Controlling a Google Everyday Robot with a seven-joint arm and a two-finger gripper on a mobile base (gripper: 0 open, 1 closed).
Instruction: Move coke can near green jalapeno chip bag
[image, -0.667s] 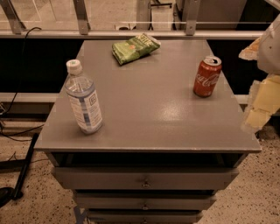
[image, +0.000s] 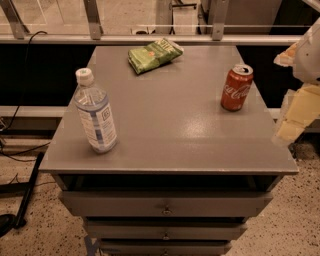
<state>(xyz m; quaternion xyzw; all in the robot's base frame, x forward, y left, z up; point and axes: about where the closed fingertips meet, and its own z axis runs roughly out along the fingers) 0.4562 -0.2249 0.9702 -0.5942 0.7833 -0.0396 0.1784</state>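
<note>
The red coke can (image: 237, 88) stands upright on the right side of the grey cabinet top (image: 175, 125). The light-green jalapeno chip bag (image: 154, 54) lies flat at the far middle of the top, well apart from the can. My gripper (image: 289, 129) hangs at the right edge of the view, beside the cabinet's right edge, to the right of the can and a little nearer to me, not touching it. It holds nothing that I can see.
A clear plastic water bottle (image: 95, 112) with a white cap stands on the near left of the top. Drawers (image: 165, 205) sit below the front edge. A metal rail (image: 150, 37) runs behind the cabinet. Cables (image: 15, 150) lie on the floor at left.
</note>
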